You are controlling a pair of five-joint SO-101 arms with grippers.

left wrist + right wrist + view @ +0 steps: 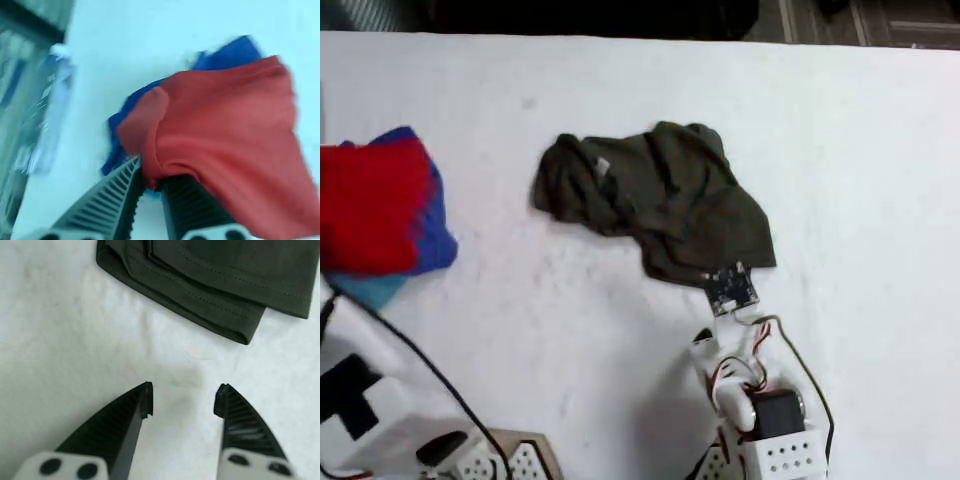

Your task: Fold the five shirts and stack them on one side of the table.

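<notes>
The right tool (182, 400) hangs open just above the bare tabletop (60, 340), jaws spread wide with nothing between them. Just ahead of its tips, not touching them, lies the near corner of the dark green shirt (200, 285). There the stitched hem (240, 325) is doubled over itself into a thick, neat edge. Beyond that corner the rest of the green shirt (660, 195) spreads away from the tool in a rumpled heap, unfolded, with creases running across it.

I judge the shirt to be light, limp and not at all fragile. It will sag from any single grip point and drag across the tabletop rather than slide as one piece. The doubled hem corner nearest the tool looks the best hold: it has several layers to bite on, and the seam should resist slipping. The pinch would have to come low, close to the tabletop, or the jaws may take only the top layer.

The left tool (150, 172) sits at the near edge of the stack, against the red shirt (230, 145); it is clamped on the cloth. Under the red one a blue shirt (225, 52) shows farther out, and a teal one (365, 290) peeks from beneath.
</notes>
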